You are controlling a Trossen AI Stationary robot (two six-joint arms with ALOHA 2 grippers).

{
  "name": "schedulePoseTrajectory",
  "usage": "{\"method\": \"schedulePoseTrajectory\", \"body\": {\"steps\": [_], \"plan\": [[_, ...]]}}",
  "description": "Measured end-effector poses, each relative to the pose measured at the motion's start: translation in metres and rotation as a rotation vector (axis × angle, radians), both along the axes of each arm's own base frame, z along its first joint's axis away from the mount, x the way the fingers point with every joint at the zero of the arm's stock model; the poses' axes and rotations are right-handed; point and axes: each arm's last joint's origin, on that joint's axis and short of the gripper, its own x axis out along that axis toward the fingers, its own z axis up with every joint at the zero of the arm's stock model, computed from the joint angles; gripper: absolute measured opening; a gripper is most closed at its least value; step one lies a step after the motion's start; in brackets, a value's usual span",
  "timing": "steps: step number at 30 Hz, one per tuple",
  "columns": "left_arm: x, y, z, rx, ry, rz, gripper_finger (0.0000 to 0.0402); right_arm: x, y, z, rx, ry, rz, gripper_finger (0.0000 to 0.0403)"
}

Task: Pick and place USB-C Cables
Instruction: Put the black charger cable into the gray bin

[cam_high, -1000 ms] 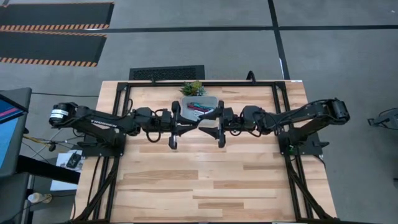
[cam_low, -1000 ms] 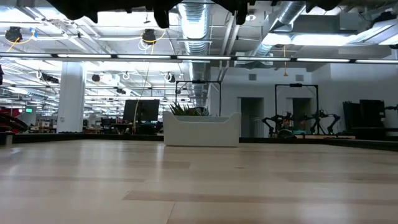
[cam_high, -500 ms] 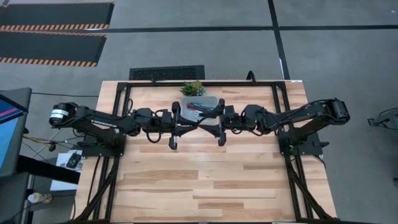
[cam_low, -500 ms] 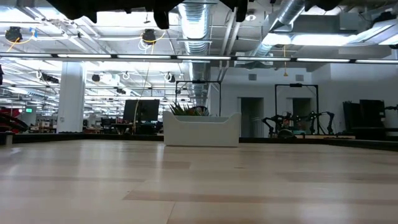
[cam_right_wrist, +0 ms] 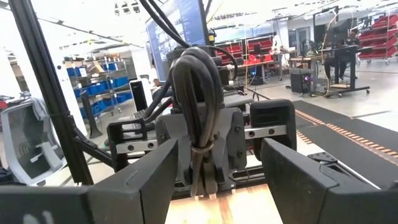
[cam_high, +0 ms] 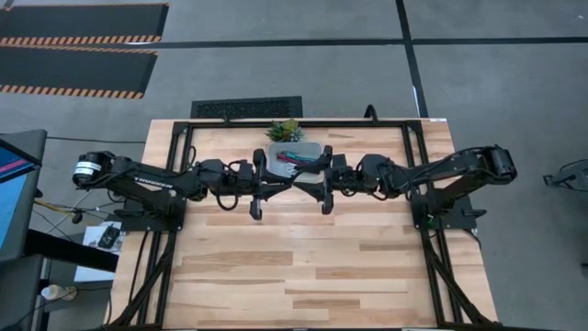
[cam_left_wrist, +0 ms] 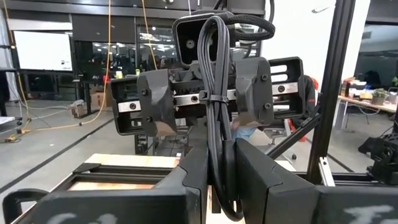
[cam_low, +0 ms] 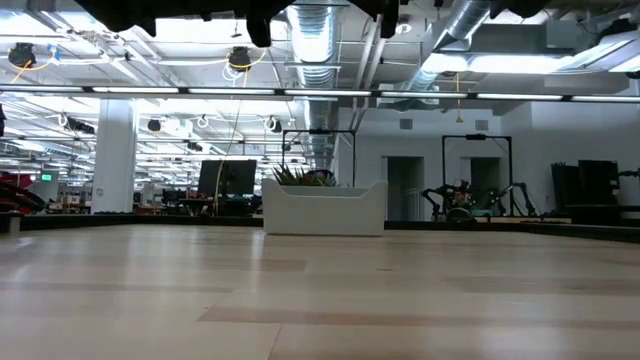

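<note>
Left gripper (cam_left_wrist: pixel 221 180) fingers close together, a black cable bundle (cam_left_wrist: pixel 219 112) running up between them. Facing it, right gripper (cam_left_wrist: pixel 205 102) with jaws spread wide. Wooden table (cam_left_wrist: pixel 121 171) edge below, black frame post (cam_left_wrist: pixel 326 87) alongside.

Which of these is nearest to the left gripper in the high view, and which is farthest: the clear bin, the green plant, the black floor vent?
1. Clear bin, just beyond the left gripper, at the table's far middle, with cables inside.
2. Green plant, behind the bin at the table's far edge.
3. Black floor vent, on the floor past the table.
</note>
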Motion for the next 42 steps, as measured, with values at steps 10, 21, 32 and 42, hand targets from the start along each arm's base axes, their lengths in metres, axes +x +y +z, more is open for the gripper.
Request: {"method": "schedulePoseTrajectory", "body": {"steps": [10, 21, 32, 42], "plan": [[0.014, 0.000, -0.009, -0.008, 0.030, -0.004, 0.0037, 0.000, -0.003, -0.001, 0.002, 0.006, -0.012, 0.0255], [0.020, 0.000, -0.012, -0.007, 0.013, -0.004, 0.0037, 0.001, -0.002, -0.006, 0.000, 0.057, -0.009, 0.0237], [0.020, 0.000, -0.010, -0.004, -0.004, 0.000, 0.0037, 0.001, -0.003, -0.006, -0.001, 0.055, -0.013, 0.0170], [0.020, 0.000, -0.010, -0.022, -0.005, 0.017, 0.0037, 0.000, 0.001, -0.005, -0.028, 0.054, -0.034, 0.0021]]}}
